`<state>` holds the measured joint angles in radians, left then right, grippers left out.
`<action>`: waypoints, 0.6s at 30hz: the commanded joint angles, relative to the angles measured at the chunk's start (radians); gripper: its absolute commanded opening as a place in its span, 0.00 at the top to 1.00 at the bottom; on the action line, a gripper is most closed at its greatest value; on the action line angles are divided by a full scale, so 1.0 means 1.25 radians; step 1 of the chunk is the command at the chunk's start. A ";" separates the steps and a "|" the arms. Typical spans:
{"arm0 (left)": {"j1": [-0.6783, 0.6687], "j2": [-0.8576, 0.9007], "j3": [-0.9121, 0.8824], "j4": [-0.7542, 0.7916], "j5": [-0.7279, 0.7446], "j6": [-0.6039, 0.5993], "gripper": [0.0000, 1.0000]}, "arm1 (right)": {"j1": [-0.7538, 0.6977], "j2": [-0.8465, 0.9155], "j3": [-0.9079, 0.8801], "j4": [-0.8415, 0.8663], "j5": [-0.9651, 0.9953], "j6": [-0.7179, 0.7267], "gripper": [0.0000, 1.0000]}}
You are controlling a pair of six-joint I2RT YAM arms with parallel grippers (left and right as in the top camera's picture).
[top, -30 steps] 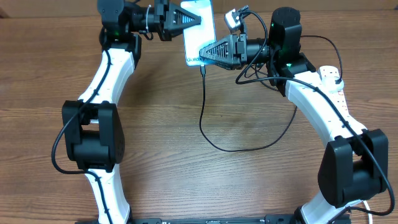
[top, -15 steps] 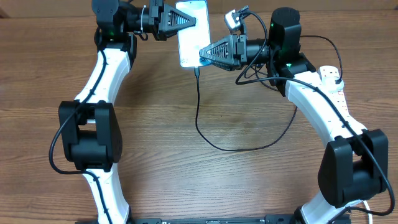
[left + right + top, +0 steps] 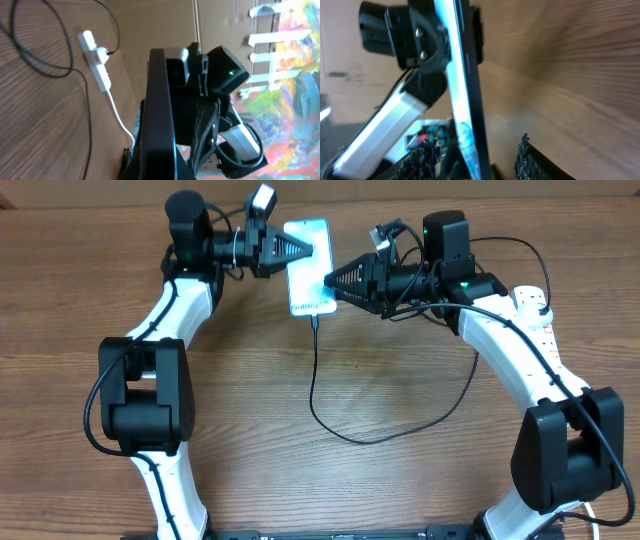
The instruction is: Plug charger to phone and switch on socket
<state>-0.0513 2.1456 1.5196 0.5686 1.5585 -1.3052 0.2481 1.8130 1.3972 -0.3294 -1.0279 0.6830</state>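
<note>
the phone [image 3: 308, 265] sits between the two hands above the far side of the counter [image 3: 420, 490], screen up, with the charger [image 3: 312, 370] tip already in its lower short edge. the left hand [image 3: 300, 248] looks pressed onto one long edge, pinching the phone. the right hand [image 3: 333, 280] is spread: in its wrist view the fingers [image 3: 424, 159] stand either side of the edge-on phone with gaps. the phone is likely light, rigid and slick, glass over a smooth frame, so a firm pinch across the flat faces near a long edge suits it, away from the connector. the cable is thin and limp; tugging it could work the tip loose. the socket [image 3: 97, 62] lies well apart on the right, its switch stiff enough to want a straight press.
</note>
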 commanded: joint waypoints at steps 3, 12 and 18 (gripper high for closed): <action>0.042 -0.006 -0.040 -0.010 -0.016 0.101 0.96 | -0.007 0.001 0.011 -0.030 0.113 -0.055 0.46; 0.051 -0.006 -0.064 -0.050 -0.104 0.193 0.96 | -0.007 0.001 0.011 -0.088 0.158 -0.087 0.43; 0.052 -0.006 -0.064 -0.326 -0.317 0.319 0.96 | -0.007 0.001 0.011 -0.118 0.164 -0.108 0.43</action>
<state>0.0193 2.1456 1.4452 0.2783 1.3529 -1.0409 0.2481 1.8130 1.3972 -0.4686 -0.8448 0.5865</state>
